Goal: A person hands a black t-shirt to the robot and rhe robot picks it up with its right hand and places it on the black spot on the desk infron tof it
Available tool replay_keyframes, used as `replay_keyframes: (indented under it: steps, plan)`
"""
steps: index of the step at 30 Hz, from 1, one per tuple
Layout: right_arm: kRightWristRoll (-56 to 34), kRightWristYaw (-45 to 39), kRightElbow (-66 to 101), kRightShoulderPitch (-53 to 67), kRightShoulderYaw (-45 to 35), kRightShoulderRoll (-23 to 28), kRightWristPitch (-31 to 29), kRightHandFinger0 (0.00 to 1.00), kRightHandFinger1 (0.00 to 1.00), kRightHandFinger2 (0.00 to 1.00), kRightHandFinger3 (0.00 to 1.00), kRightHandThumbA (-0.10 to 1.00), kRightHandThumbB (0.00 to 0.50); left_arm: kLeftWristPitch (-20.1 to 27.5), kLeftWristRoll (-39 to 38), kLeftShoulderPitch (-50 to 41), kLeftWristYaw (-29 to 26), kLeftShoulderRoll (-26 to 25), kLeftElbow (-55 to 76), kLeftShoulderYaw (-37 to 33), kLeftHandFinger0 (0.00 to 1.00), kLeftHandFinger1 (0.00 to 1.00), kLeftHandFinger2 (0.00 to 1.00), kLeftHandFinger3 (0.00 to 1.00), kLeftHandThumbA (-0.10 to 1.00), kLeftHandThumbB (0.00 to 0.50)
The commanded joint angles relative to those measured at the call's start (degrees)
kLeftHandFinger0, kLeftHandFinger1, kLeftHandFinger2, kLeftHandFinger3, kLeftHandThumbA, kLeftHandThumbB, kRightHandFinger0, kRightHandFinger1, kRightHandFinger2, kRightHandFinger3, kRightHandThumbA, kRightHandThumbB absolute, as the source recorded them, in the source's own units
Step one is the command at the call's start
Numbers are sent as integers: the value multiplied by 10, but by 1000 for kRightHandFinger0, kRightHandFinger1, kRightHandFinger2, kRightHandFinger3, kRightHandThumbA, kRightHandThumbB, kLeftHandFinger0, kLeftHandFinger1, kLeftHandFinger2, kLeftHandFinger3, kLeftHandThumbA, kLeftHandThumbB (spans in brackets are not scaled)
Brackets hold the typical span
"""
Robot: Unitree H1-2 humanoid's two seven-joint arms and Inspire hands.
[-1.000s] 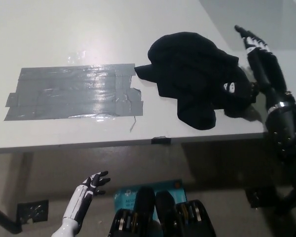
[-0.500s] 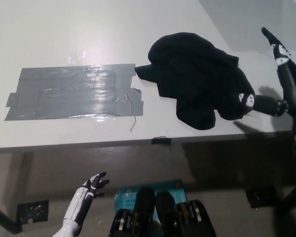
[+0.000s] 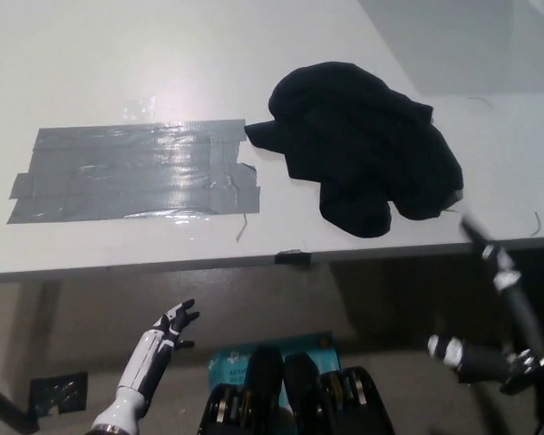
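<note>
The black t-shirt (image 3: 363, 145) lay crumpled on the desk (image 3: 208, 63), touching the right end of the taped spot (image 3: 136, 172), released. The right hand (image 3: 490, 317) hung at the desk edge, fingers spread, empty. The left hand (image 3: 174, 324) rested low, fingers apart.

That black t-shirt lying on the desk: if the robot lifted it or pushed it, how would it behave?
The black t-shirt lies in a rumpled heap, so it would probably hang limp from wherever it is gripped. Pushed, it would likely bunch up rather than slide whole. Being soft cloth lying flat on the desk, it should neither roll nor break.
</note>
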State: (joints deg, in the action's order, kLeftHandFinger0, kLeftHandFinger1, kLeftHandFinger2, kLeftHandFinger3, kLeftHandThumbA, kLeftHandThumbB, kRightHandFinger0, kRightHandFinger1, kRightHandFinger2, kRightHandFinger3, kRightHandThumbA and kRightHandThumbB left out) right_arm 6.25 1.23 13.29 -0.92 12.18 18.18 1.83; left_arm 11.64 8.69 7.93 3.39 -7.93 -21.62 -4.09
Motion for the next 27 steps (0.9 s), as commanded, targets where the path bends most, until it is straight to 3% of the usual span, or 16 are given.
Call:
replay_keyframes:
  steps: [1, 4, 11, 14, 17, 27]
  plan:
    - [-26, -50, -80, -25, 12, -15, -51, 1000, 1000, 1000, 1000, 1000, 385, 17, -2, 7, 3, -6, 16, -2, 796, 935, 859, 903, 1000, 500]
    - [-40, -72, -120, -32, 13, -20, -41, 1000, 1000, 1000, 1000, 1000, 390, 3, 0, 9, 1, -3, 25, -2, 876, 954, 867, 909, 1000, 500]
    - [-47, -94, -145, -31, 10, -28, -53, 1000, 1000, 1000, 1000, 1000, 329, 9, -3, 7, 4, -5, 31, -3, 814, 979, 947, 980, 1000, 499]
    - [-40, -99, -145, -33, 9, -27, -53, 1000, 1000, 1000, 1000, 1000, 332, 11, -2, 10, 5, -7, 32, -4, 825, 998, 992, 1000, 1000, 499]
    - [-26, -104, -146, -35, 13, -23, -51, 1000, 1000, 1000, 1000, 1000, 342, 8, -11, 11, 9, -5, 32, -2, 844, 1000, 1000, 1000, 1000, 500]
    - [-3, -116, -145, -37, 18, -19, -54, 1000, 1000, 1000, 1000, 1000, 289, 8, -10, 7, 8, -7, 30, -3, 859, 1000, 1000, 1000, 1000, 494]
